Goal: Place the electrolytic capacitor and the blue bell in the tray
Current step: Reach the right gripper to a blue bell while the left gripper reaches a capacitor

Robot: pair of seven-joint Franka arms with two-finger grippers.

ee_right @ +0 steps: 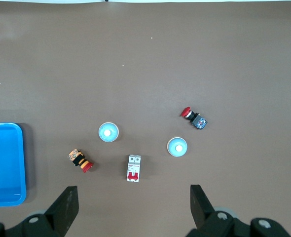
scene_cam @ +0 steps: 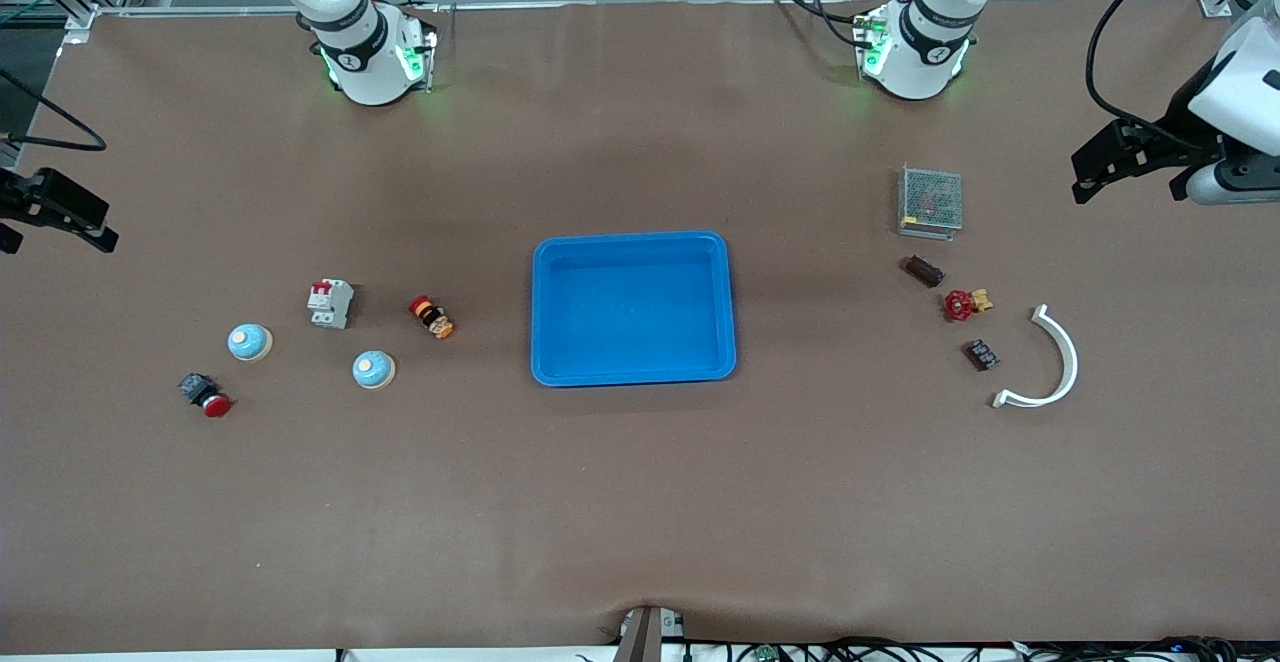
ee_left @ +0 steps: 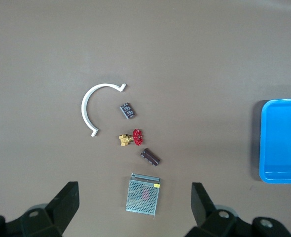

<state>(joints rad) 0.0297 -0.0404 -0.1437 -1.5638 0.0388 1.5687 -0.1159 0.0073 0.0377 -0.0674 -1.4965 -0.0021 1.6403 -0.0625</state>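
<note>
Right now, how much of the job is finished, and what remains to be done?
Nothing looks done: the shallow bright-blue plastic tray is empty. Nothing is in hand; the left end effector and right end effector are both open, high over their parts. Left to do: a dark cylindrical capacitor near the metal mesh box, and a pale-blue dome bell, both on the table.

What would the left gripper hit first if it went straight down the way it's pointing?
Probably the table around the dark capacitor and the red-knobbed valve: the left gripper is open, and the metal mesh box only looks to be between its fingers. Height above it is unclear.
</note>
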